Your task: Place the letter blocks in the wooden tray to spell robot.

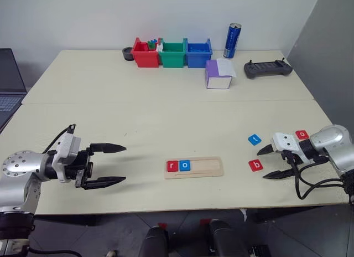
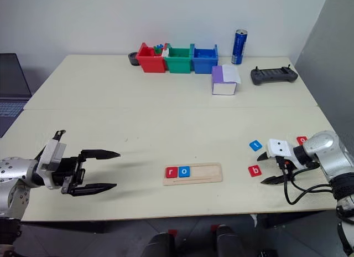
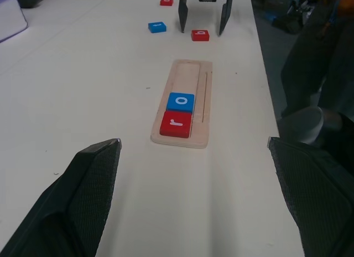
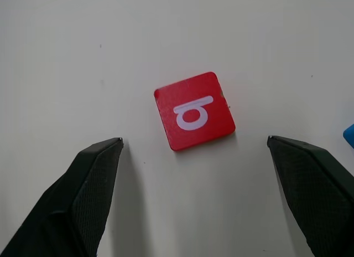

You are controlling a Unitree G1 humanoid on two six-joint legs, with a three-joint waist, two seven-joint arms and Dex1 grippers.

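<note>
Cream table [image 1: 166,113], wooden tray [image 1: 194,167] lying left-right, 2 blocks at left end

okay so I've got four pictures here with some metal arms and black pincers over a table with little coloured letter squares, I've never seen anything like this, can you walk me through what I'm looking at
This is a humanoid robot with two arms, each ending in a two-fingered black pincer. Two pictures come from cameras in its head, looking down over a pale table. The other two come from cameras on its wrists, looking out between the pincer fingers.

The left gripper and right gripper both stand open and hold nothing.

A wooden tray lies at the near edge with a red r block and a blue o block already in it. Three tiles lie loose beside the right arm: a red b block, which the right wrist camera sees between the open fingers, a blue t block, and another red block.

At the far edge are three bins, a can, a purple-and-white box and a handheld controller.
</note>
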